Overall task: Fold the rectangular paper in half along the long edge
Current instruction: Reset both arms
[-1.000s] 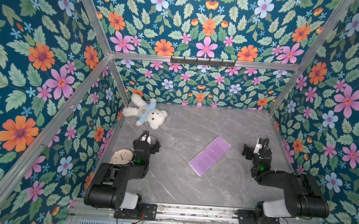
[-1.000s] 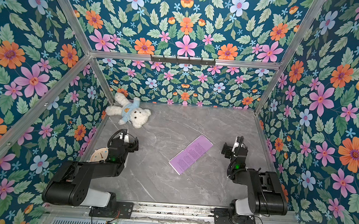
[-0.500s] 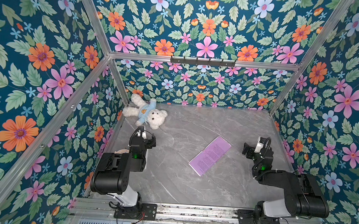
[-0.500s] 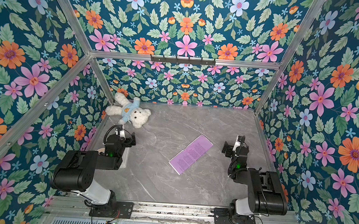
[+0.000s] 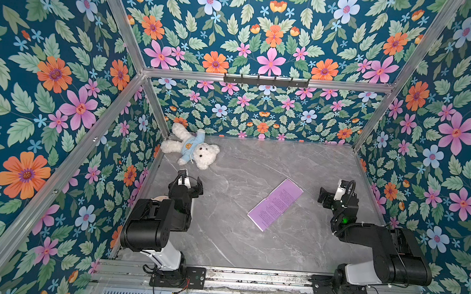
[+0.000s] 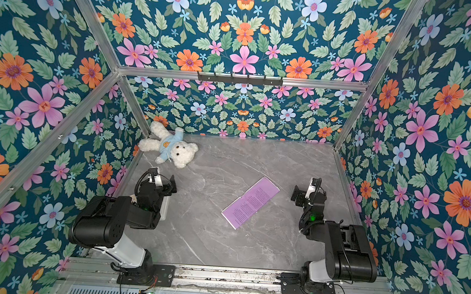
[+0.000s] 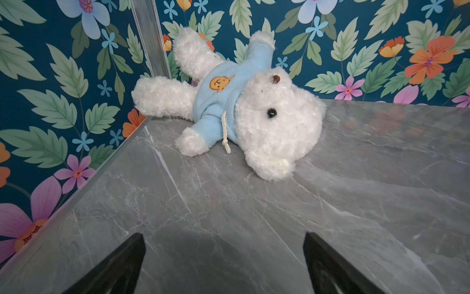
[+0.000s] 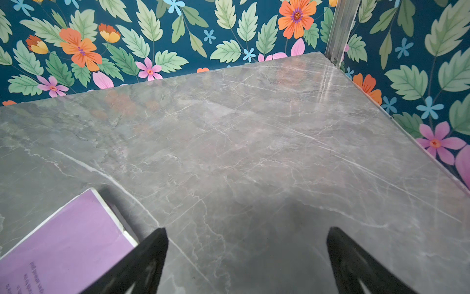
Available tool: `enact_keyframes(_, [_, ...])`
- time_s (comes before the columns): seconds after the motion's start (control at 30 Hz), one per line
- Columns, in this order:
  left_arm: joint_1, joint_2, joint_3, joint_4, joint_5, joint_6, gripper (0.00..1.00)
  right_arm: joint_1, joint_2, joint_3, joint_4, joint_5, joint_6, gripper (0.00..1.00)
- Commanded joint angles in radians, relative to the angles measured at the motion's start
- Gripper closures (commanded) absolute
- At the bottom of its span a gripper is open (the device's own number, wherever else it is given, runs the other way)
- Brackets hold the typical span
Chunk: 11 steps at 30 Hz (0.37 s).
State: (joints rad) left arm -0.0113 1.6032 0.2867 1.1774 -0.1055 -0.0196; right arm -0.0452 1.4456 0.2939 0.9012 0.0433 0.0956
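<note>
The rectangular paper (image 5: pixel 275 206) lay flat and slanted on the grey table (image 5: pixel 236 238), right of its middle, nearer the right edge. It looked narrow, probably already doubled lengthwise, and a whitish under-edge showed at its corner. The left gripper (image 7: pixel 223 234) and right gripper (image 8: pixel 246 229) hung wide open, empty, and clear of it. Finishing well meant drawing back without brushing that light sheet. The teddy bear (image 5: pixel 191 149) lay in the far left corner.
</note>
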Motion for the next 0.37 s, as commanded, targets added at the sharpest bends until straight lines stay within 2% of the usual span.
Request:
enact_keyframes(0.0, [0.0, -0.002, 0.003, 0.035, -0.007, 0.001, 0.0, 0.001, 0.001, 0.003, 0.027, -0.006, -0.005, 0.01])
enact_keyframes(0.33, [-0.007, 0.0, 0.006, 0.028, 0.01, 0.012, 0.0, 0.0, 0.001, 0.003, 0.027, -0.006, -0.005, 0.01])
